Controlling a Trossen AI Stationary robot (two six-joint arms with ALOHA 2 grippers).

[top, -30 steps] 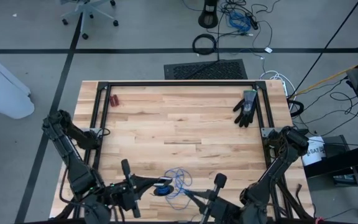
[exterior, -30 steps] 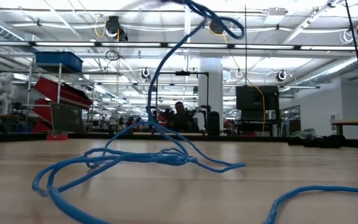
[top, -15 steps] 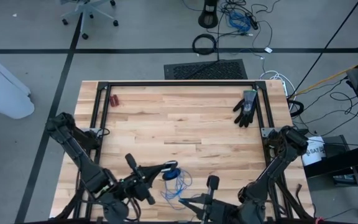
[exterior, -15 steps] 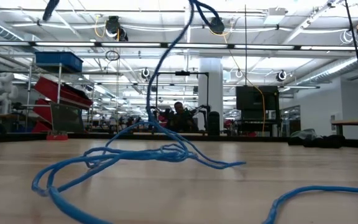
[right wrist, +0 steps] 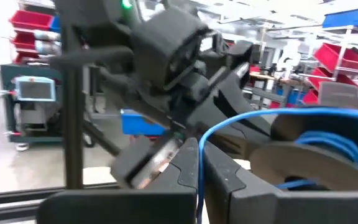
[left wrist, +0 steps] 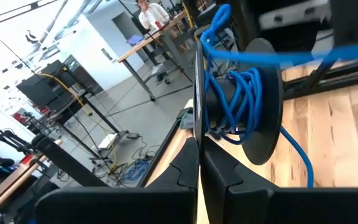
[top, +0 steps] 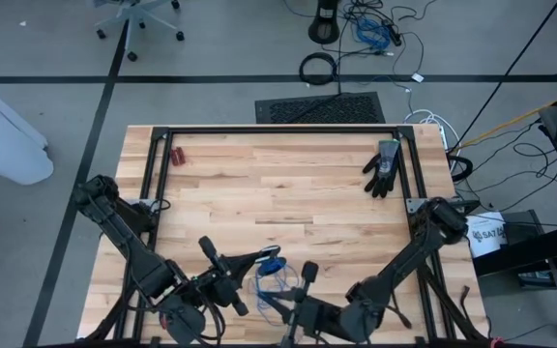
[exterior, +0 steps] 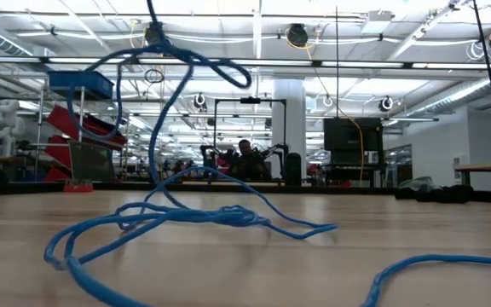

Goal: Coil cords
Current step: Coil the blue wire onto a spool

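The left gripper (top: 259, 259) is clamped on the black spool's rim, and the right gripper (top: 280, 307) on the blue cable (top: 275, 280) near the worktop's front edge. It's limp and springy; you'll want grips near the plug end.

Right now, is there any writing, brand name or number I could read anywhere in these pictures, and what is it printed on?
"SAT": partly readable on the white tag off the table's right edge, high view; the rest of it is too small to read.
Small device screen on a rack in the room, right wrist view: too blurred to read.
Nothing readable shows on the blue cord, the black glove or the wooden table.
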